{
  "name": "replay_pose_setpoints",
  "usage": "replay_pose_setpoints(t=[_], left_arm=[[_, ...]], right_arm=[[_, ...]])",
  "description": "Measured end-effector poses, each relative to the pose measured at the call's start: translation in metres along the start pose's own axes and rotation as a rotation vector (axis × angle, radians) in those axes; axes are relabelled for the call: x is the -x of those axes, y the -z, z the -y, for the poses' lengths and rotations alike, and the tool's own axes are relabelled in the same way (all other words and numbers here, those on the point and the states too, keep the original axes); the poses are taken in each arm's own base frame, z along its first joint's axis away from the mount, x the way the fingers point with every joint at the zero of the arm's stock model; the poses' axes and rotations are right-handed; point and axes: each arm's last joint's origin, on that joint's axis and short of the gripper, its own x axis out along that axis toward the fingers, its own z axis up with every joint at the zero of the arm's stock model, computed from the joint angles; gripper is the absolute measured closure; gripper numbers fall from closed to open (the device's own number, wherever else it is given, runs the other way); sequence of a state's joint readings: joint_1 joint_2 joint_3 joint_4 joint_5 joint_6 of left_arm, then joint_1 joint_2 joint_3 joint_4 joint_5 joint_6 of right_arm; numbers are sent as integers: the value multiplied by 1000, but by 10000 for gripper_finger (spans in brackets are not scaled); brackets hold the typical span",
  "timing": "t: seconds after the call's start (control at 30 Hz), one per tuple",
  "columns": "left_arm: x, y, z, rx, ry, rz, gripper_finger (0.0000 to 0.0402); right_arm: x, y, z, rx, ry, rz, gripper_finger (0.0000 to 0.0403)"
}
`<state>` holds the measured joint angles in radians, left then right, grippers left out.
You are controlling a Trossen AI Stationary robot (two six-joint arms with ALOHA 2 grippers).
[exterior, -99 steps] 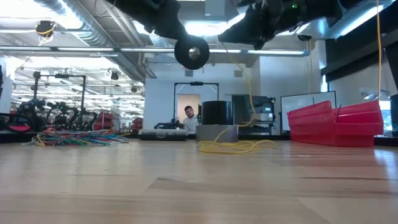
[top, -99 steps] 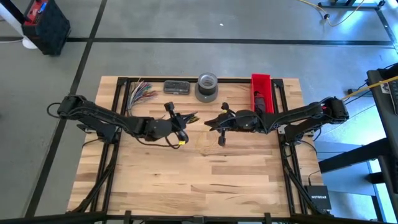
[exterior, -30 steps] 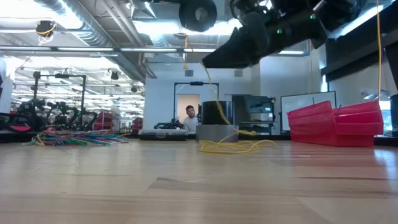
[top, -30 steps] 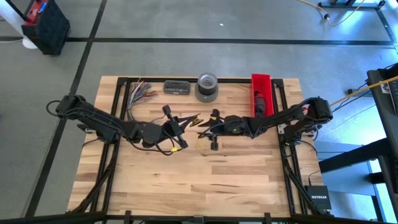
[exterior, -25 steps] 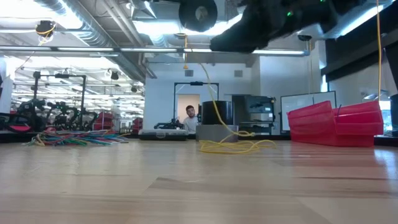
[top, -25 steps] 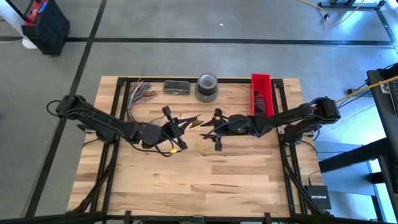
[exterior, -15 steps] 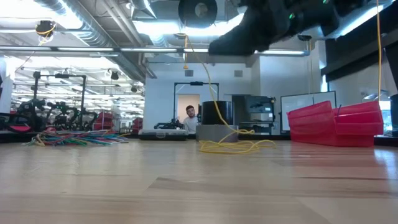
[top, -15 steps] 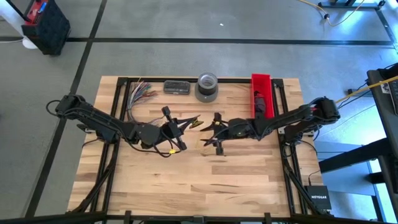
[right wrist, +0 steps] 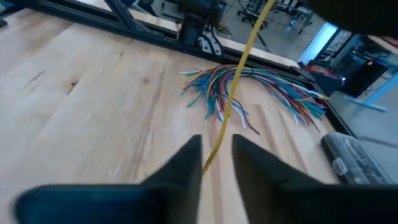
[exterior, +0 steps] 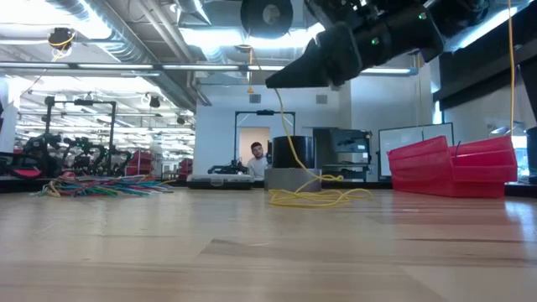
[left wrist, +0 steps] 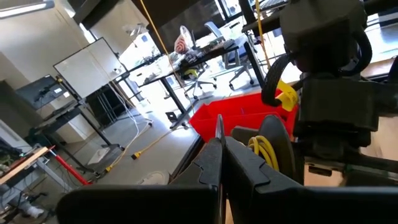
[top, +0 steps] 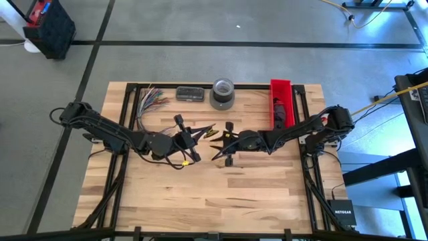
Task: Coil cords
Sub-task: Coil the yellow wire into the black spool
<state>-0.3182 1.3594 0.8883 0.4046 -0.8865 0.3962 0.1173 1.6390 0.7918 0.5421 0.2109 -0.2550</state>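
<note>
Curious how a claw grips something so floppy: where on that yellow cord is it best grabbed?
On the straight hanging stretch of the yellow cord, above its loose heap, coming side-on with one finger each side, as the right gripper sits. There it is a single strand.

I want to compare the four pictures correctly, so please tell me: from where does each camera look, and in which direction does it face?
High view: above, straight down on the table; both arms, left gripper, right gripper.
Low view: table height, level into the room; arms overhead, yellow cord on the table.
Left wrist view: past its shut fingers toward the red bin.
Right wrist view: down past its fingers at the multicoloured wires.
Shared: the cord, in the low and right wrist views.
</note>
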Motion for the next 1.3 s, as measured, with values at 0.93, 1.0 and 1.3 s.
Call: replay_pose_setpoints(t=[0.93,1.0,1.3], left_arm=[[5,11,8,-184,81,-74,400],[2,13,7,-189,77,-86,400],[-11,25,9,-213,64,-132,400]], right_arm=[[69,-38,32,-36,246,-93,400],[69,-40,31,-77,198,-68,399],[68,-47,27,-175,28,37,397]])
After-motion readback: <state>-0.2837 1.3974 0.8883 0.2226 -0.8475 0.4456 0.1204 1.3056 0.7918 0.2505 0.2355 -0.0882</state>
